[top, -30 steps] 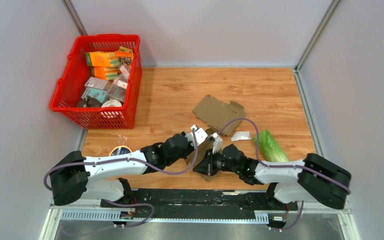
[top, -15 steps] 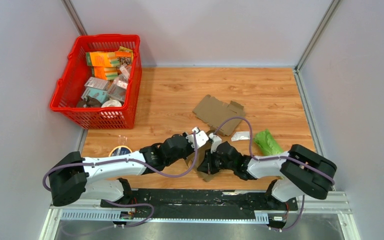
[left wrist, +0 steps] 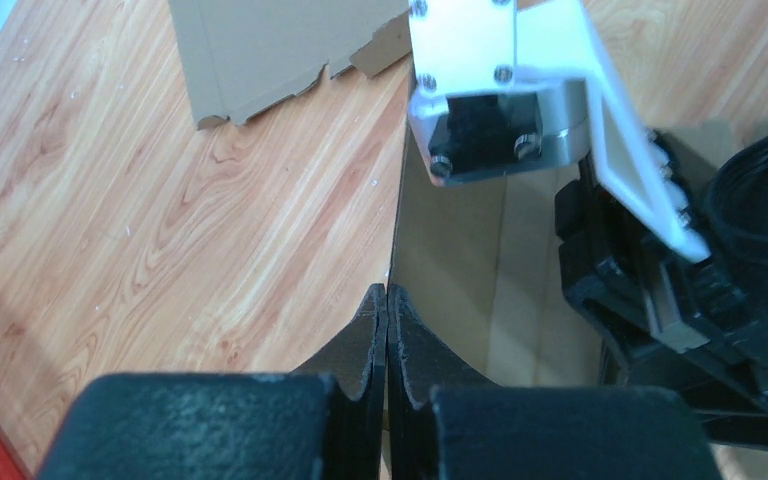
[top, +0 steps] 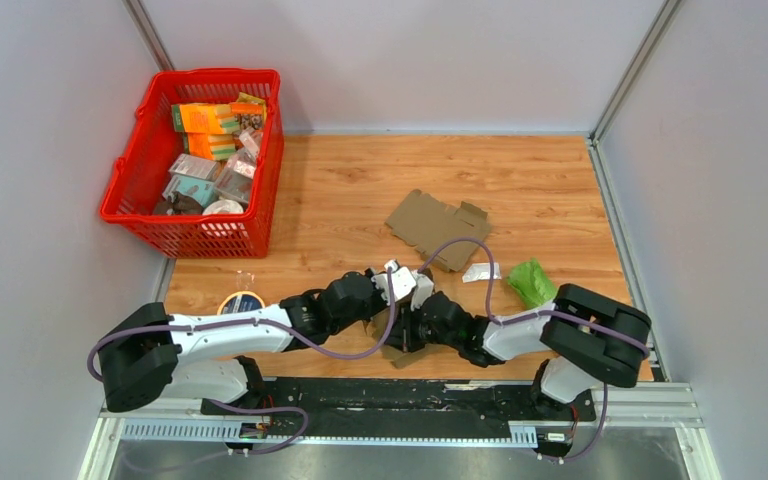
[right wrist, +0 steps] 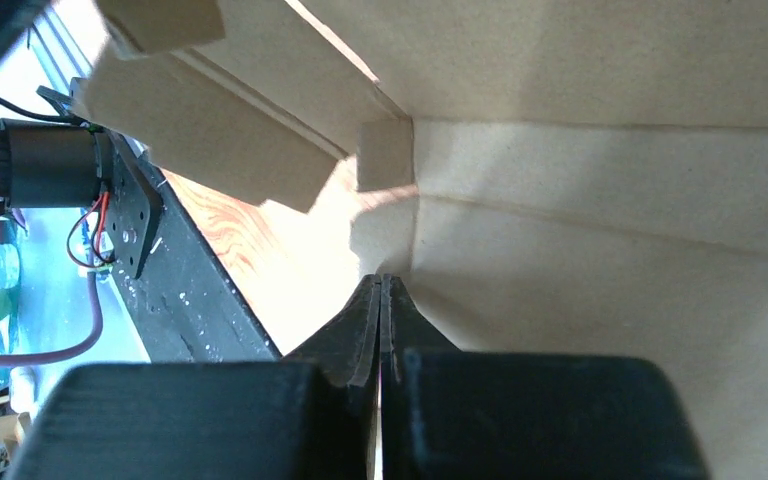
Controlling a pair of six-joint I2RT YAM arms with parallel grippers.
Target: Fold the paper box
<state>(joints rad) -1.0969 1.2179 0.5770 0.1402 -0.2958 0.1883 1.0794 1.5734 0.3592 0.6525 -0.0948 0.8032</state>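
Where the two arms meet at the near middle of the table (top: pixel 340 190), findings as seen:
Paper box (left wrist: pixel 455 280): part-folded brown card with its walls raised, lying between both grippers.
Left gripper (left wrist: pixel 387 300): jaws pressed together, tips at the edge of a box wall; whether card is pinched, cannot tell.
Right gripper (right wrist: pixel 380 290): jaws together, tips inside the box, pointing at an inner fold.
Flat card sheet (top: pixel 438 228): farther back, apart.
Red basket (top: pixel 215 238): far left, holding packets.

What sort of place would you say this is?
Probably a robotics lab test cell, not a home or shop: a wooden tabletop boxed in by plain grey panels, left arm and right arm bolted to a mounting rail, and a red basket of assorted packaged props.
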